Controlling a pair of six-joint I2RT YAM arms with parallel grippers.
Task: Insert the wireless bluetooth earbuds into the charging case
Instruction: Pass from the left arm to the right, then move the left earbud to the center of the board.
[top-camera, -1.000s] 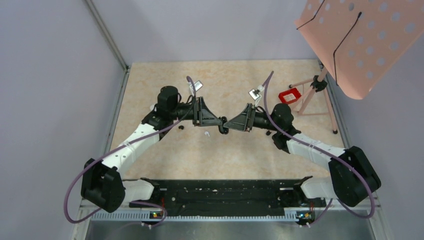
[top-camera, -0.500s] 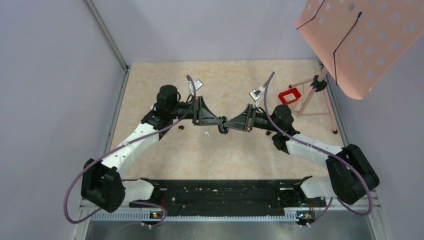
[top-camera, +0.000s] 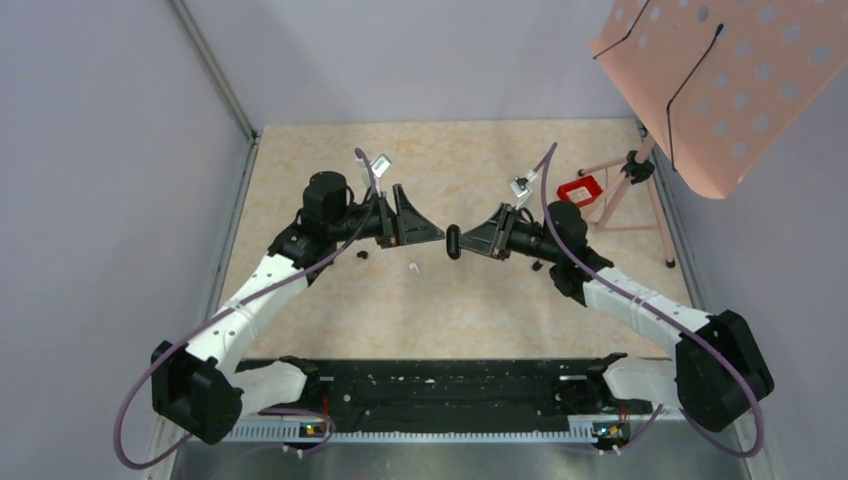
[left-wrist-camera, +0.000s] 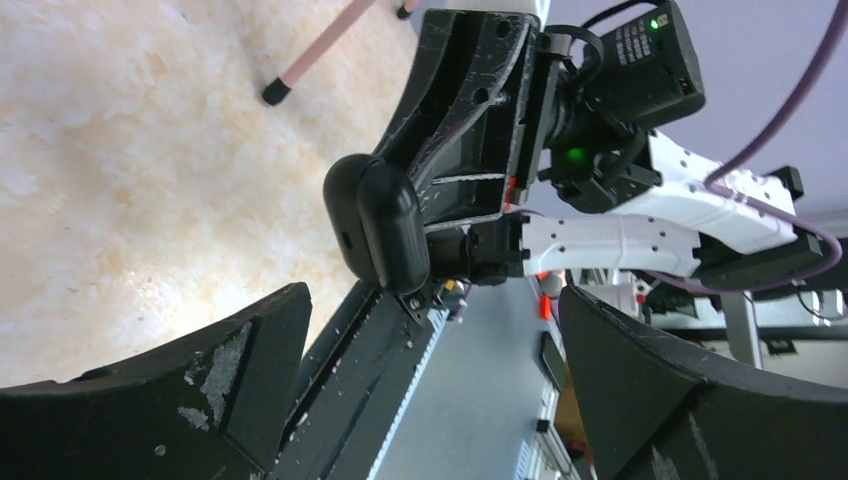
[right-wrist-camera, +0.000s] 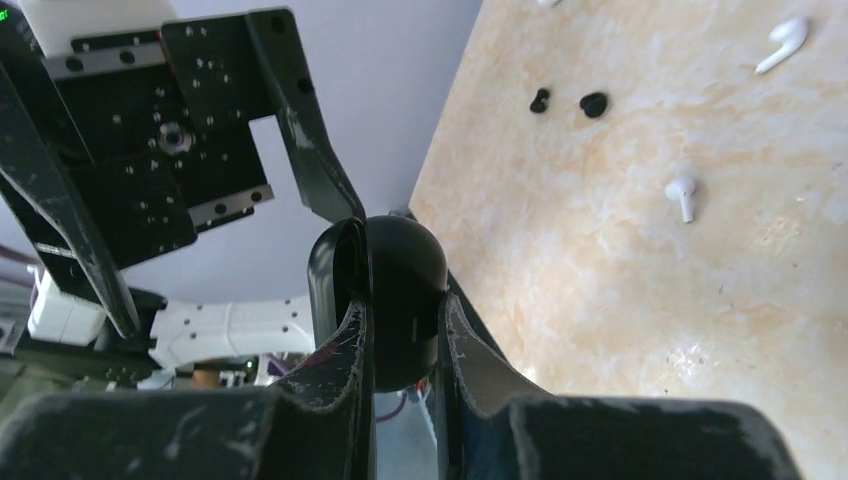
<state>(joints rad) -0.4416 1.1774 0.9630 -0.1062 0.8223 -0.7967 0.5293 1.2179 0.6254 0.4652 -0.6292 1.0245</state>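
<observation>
right pincer (right-wrist-camera: 400, 335) grips the black case (right-wrist-camera: 405, 275), its lid (right-wrist-camera: 335, 275) maybe ajar; left pincer (left-wrist-camera: 430, 310) is wide open nearby.

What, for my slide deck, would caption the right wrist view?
Right end effector grips black case; loose earbuds lie on the table.
</observation>
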